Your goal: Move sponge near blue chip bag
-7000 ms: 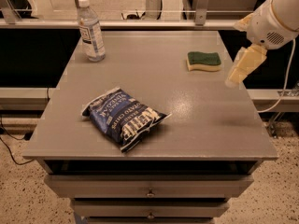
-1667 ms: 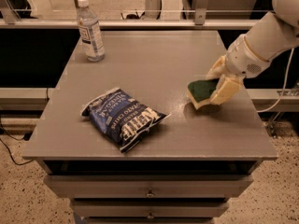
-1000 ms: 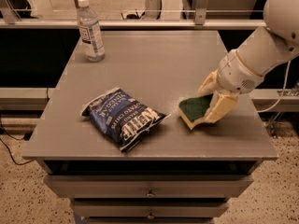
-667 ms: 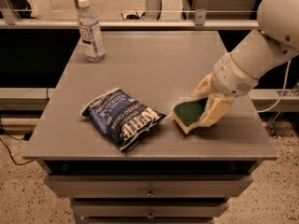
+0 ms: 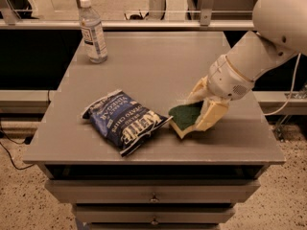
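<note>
Camera view: the hand (image 5: 195, 113), with cream, smooth fingers, is clamped on the sponge (image 5: 183, 114), which shows a dark green scouring face over pale foam and is held tilted. The sponge sits just beside the right end of the crinkled foil blue chip bag (image 5: 122, 121). The bag lies flat on the matte grey tabletop (image 5: 158, 66). A clear plastic water bottle (image 5: 93, 32) stands upright at the far left corner.

- Small wavy-edged sponge (image 5: 183, 115), dark green scouring top over pale yellow foam, tilted, just right of the bag.
- Crinkled dark blue foil chip bag (image 5: 123, 121), white lettering, lying flat and diagonal.
- Cream 2-finger gripper (image 5: 197, 112) clamped around the sponge.
</note>
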Controlling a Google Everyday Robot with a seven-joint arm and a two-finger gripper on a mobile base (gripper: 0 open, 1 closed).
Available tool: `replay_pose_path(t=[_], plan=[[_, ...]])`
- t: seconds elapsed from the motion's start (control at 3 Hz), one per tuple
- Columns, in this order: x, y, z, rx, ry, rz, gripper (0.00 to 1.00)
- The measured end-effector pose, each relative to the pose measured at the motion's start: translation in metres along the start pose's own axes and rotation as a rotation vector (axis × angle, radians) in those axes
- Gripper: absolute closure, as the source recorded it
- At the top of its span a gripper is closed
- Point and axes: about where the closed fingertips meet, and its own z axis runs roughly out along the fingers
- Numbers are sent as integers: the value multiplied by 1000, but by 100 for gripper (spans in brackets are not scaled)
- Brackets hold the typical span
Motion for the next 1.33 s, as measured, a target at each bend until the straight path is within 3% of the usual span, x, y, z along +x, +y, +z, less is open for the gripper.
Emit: replay_pose_path(t=[0.33, 0.67, 1.0, 1.33], plan=[[-8, -4, 8, -7, -10, -3, 17], [-12, -8, 14, -11, -14, -3, 0], [-13, -12, 18, -11, -15, -1, 0], [6, -32, -3, 37, -52, 52, 0]])
